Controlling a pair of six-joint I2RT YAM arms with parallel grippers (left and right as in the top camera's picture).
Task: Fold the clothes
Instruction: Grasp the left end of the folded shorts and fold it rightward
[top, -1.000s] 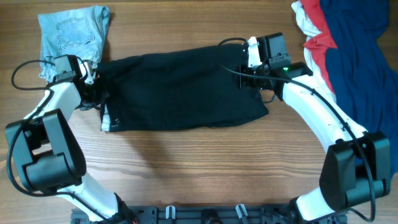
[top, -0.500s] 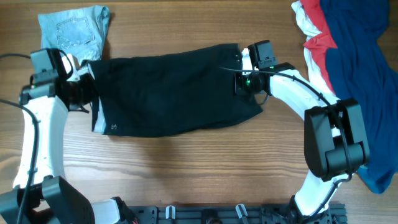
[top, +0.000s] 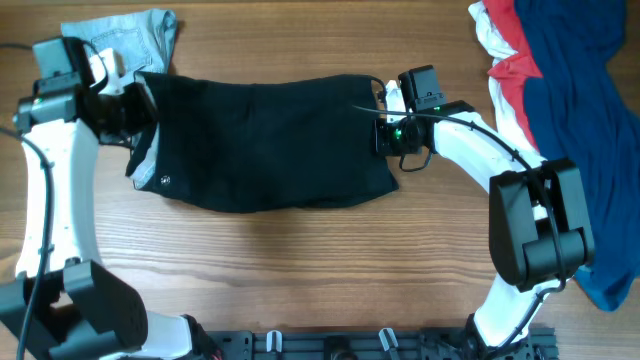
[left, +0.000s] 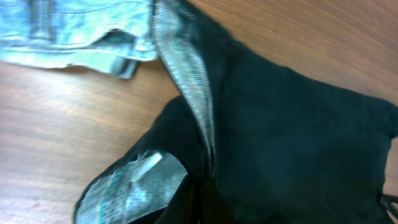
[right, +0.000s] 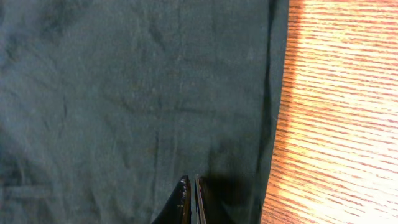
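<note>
The black shorts (top: 270, 140) lie spread across the middle of the table, a small white label (top: 165, 181) showing near their left end. My left gripper (top: 135, 105) is shut on that left end and holds it up off the wood. In the left wrist view its jaws (left: 202, 208) are buried in the black cloth (left: 298, 137), with grey mesh lining (left: 186, 74) turned outward. My right gripper (top: 388, 135) sits at the shorts' right edge. The right wrist view shows its fingertips (right: 191, 186) pressed together on the black fabric (right: 124, 93), close to the hem.
Light-blue denim shorts (top: 120, 40) lie at the back left, just behind my left gripper, and appear again in the left wrist view (left: 74, 25). A heap of navy, red and white garments (top: 570, 80) fills the back right. Bare wood (right: 342, 124) borders the hem.
My left gripper has moved back and left, lifting the shorts' left end and dragging the cloth leftward. My right gripper closed at the right edge and has since stayed put.
</note>
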